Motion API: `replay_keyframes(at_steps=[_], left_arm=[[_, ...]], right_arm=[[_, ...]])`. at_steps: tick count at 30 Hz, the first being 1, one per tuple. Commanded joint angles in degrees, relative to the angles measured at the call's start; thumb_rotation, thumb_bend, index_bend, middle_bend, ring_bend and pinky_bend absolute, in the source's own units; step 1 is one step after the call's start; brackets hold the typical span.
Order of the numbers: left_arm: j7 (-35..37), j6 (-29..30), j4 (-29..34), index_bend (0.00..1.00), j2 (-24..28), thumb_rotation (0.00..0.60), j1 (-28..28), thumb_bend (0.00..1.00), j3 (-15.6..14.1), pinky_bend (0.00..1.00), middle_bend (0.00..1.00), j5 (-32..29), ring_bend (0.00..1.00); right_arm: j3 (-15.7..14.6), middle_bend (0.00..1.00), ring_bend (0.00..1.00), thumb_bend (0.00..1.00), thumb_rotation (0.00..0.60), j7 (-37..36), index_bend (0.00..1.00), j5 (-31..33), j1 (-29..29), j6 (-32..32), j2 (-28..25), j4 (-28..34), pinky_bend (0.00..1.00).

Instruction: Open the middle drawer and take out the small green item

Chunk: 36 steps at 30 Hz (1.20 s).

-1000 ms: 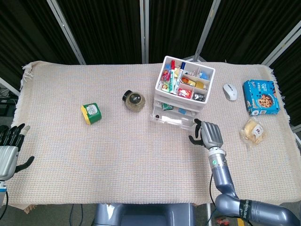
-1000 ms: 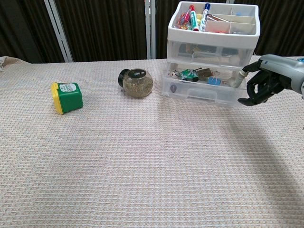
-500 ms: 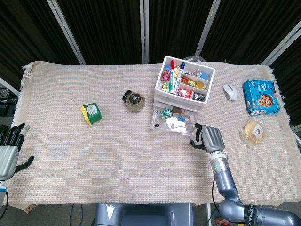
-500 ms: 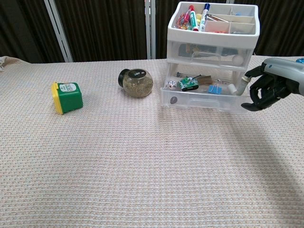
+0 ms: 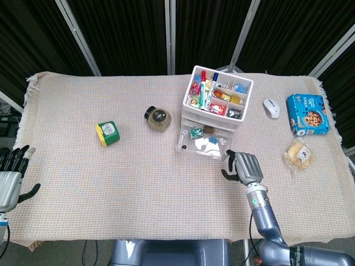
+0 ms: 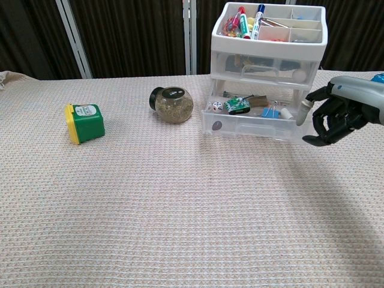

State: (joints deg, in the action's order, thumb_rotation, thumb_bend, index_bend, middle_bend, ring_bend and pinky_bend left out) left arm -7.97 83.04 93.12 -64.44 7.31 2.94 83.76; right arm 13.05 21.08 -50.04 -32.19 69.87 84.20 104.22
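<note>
The small green item (image 6: 237,105) is lying in the pulled-out bottom drawer (image 6: 252,126), toward its left half, so it sits to the left of and slightly beyond the right hand (image 6: 332,122), which is hovering just beside the drawer's right front corner with fingers curled inward and nothing in them. The left hand (image 5: 10,176) is raised well apart at the left tabletop (image 5: 138,177) edge, fingers spread and empty, so the right hand is nearer. The item's long axis and any writing on it are too small to tell.
</note>
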Motion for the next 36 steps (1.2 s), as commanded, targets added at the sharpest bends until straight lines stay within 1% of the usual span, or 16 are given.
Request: replay_keyframes(at_steps=[1,5,8,11,13,16,19,21,23,28,33,36], left_arm=[[0.01,-0.01,0.00,0.00,0.01,0.600,-0.01,0.28,-0.01,0.00,0.00,0.00,0.00],[0.01,-0.01,0.01,0.00,0.01,0.600,0.01,0.28,-0.01,0.00,0.00,0.02,0.00],[0.01,0.03,0.01,0.00,0.02,0.600,-0.01,0.28,-0.03,0.00,0.00,0.06,0.00],[0.03,0.04,-0.01,0.00,0.02,0.600,-0.01,0.28,-0.04,0.00,0.00,0.08,0.00],[0.09,0.04,-0.05,0.00,0.02,0.600,-0.01,0.28,-0.05,0.00,0.00,0.10,0.00],[0.20,0.01,-0.09,0.00,0.03,0.600,0.01,0.28,-0.04,0.00,0.00,0.12,0.00],[0.40,-0.04,-0.17,0.00,0.05,0.600,0.05,0.28,-0.03,0.00,0.00,0.15,0.00],[0.53,-0.04,-0.20,0.00,0.05,0.600,0.03,0.28,-0.06,0.00,0.00,0.18,0.00],[0.61,-0.05,-0.21,0.00,0.06,0.600,0.04,0.28,-0.06,0.00,0.00,0.19,0.00],[0.99,-0.14,-0.28,0.00,0.15,0.600,0.06,0.28,-0.11,0.00,0.00,0.26,0.00],[1.30,-0.22,-0.37,0.00,0.20,0.600,0.08,0.28,-0.15,0.00,0.00,0.31,0.00],[1.60,-0.25,-0.41,0.00,0.25,0.600,0.10,0.28,-0.16,0.00,0.00,0.38,0.00]], right_arm=[[0.42,0.68,0.72,0.24,0.600,-0.80,0.43,-1.67,0.27,0.66,-0.67,1.16,0.53],[1.59,0.68,0.71,0.19,0.600,-1.20,0.36,-5.44,-0.19,1.59,-1.85,2.22,0.53],[2.28,0.69,0.72,0.15,0.600,-0.34,0.33,-6.99,-1.29,0.88,-2.74,2.02,0.53],[3.18,0.73,0.74,0.12,0.600,0.58,0.32,-8.14,-3.04,-0.98,-3.73,1.13,0.53],[3.70,0.76,0.77,0.11,0.600,1.82,0.32,-9.21,-4.99,-3.11,-4.29,-0.99,0.54],[3.77,0.84,0.84,0.08,0.600,3.02,0.33,-10.62,-6.39,-3.91,-4.10,-3.05,0.59],[3.49,0.94,0.92,0.06,0.600,5.28,0.35,-13.04,-8.84,-5.08,-2.66,-6.89,0.65],[3.50,0.98,0.95,0.04,0.600,5.95,0.36,-13.44,-10.02,-5.77,-1.51,-8.83,0.68],[3.49,1.00,0.97,0.03,0.600,6.38,0.35,-13.41,-11.01,-6.67,-0.70,-10.18,0.69],[3.59,1.00,0.97,0.02,0.600,6.83,0.33,-13.29,-13.68,-9.03,1.84,-13.67,0.69],[3.60,1.00,0.97,0.02,0.600,6.89,0.34,-13.44,-15.49,-10.31,4.05,-16.99,0.69],[3.58,1.00,0.97,0.02,0.600,7.77,0.36,-13.27,-17.31,-11.98,5.72,-20.62,0.69]])
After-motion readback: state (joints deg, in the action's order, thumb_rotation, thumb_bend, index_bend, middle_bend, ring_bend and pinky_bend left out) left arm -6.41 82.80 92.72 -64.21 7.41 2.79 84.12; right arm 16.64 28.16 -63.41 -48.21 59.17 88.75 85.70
